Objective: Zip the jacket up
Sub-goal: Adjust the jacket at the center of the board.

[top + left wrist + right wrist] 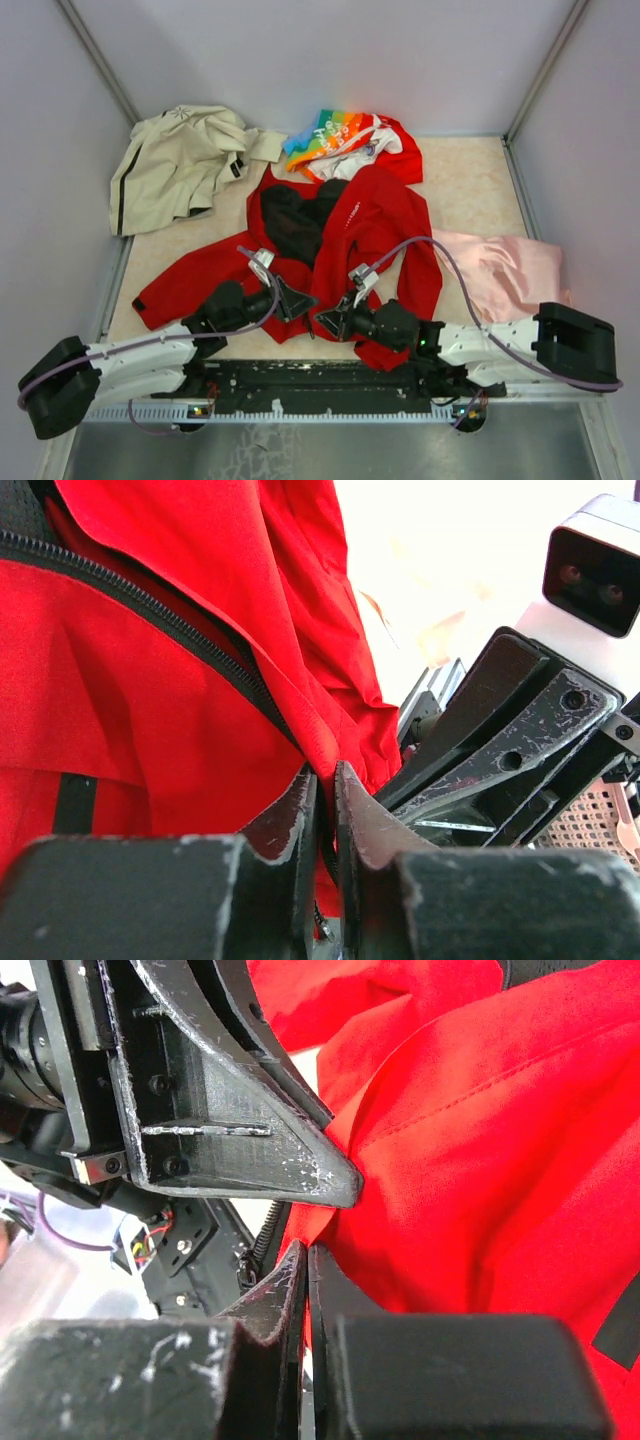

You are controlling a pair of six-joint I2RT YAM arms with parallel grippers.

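The jacket (372, 222) lies collar far, hem nearest, left claw (325, 785) and right claw (306, 1260) both clamped on its hem.

The jacket's (150, 700) zipper (190, 637) vanishes between the left gripper's (322, 810) jaws

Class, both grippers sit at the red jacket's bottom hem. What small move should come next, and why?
Probably ease the two grippers together so the front edges meet. The left gripper pinches the jacket edge by its open zipper; the right gripper pinches red fabric close beside it.
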